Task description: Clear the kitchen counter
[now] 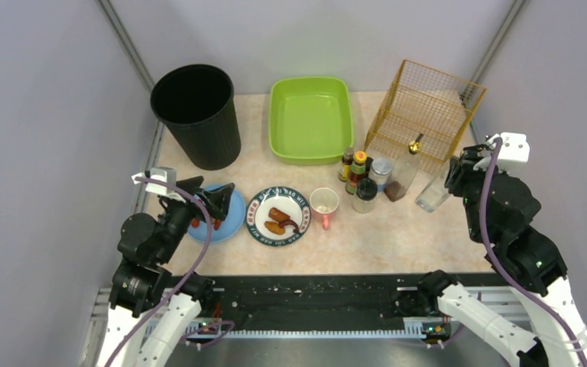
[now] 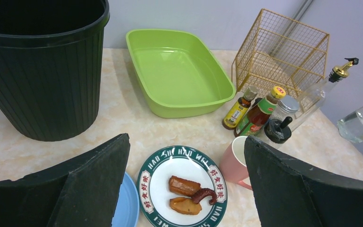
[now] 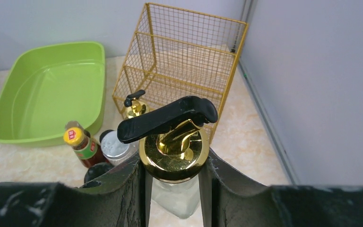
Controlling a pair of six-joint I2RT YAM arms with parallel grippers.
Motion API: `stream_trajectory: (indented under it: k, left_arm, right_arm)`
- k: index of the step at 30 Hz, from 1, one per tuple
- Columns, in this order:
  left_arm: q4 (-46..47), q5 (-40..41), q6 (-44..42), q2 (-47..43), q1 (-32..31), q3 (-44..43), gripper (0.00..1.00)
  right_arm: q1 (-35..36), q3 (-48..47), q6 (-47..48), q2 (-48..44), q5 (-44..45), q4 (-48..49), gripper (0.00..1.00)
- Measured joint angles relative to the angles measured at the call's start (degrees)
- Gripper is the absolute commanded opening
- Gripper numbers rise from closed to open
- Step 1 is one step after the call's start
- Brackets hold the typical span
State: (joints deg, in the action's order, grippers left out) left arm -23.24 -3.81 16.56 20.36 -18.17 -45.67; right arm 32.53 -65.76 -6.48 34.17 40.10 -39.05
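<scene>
The beige speckled kitchen counter point(image 1: 397, 229) holds dishes and bottles. My right gripper point(image 1: 457, 174) is shut on the neck of a clear glass bottle point(image 1: 433, 195) with a gold cap and black pourer, at the counter's right side. In the right wrist view its fingers point(image 3: 132, 189) clamp just under the gold cap point(image 3: 172, 151). The bottle point(image 2: 359, 125) hangs tilted. My left gripper point(image 1: 212, 197) is open and empty above a blue plate point(image 1: 215, 218). A green-rimmed plate point(image 2: 182, 189) with food pieces shows between its jaws point(image 2: 185, 142).
A pink mug point(image 1: 324, 205) stands right of the plates. Several condiment bottles point(image 1: 359, 174) and an oil bottle point(image 1: 403, 172) cluster before a gold wire basket point(image 1: 426, 111). A lime-green tub point(image 1: 309, 118) and black bin point(image 1: 196, 115) stand at the back. A black rail point(image 1: 313, 302) runs along the near edge.
</scene>
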Motion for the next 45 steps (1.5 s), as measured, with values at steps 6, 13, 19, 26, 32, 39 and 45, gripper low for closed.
stream_trajectory:
  k: [6, 13, 19, 26, 32, 39, 45]
  left_arm:
    - [0.0, 0.0, 0.0, -0.4, -0.1, 0.0, 0.95]
    - [0.0, 0.0, 0.0, -1.2, -0.4, 0.0, 0.96]
    - [0.0, 0.1, 0.0, -2.8, -1.0, 0.1, 0.96]
    - [0.0, 0.4, -0.2, -3.4, -1.8, 0.1, 0.96]
    - [0.0, 0.8, -0.4, -3.4, -2.6, 0.3, 0.96]
    - [0.0, 1.2, -0.5, -3.4, -2.7, 0.3, 0.96]
    - [0.0, 1.1, -0.5, -3.3, -2.7, 0.4, 0.96]
  right_arm:
    - [0.0, -3.6, 4.3, 2.5, 3.7, 0.1, 0.00]
    - [0.0, -4.1, 13.5, 8.2, 8.8, 9.0, 0.00]
    - [0.0, -5.2, 17.8, 13.4, 9.9, 16.4, 0.00]
    - [-2.2, -7.9, 19.8, 19.4, 8.4, 21.0, 0.00]
    - [-8.8, -11.3, 19.6, 22.9, 5.3, 22.5, 0.00]
    - [-15.9, -12.8, 15.2, 27.7, -1.3, 23.6, 0.00]
    - [-20.8, -14.9, 11.3, 33.7, -6.8, 23.1, 0.00]
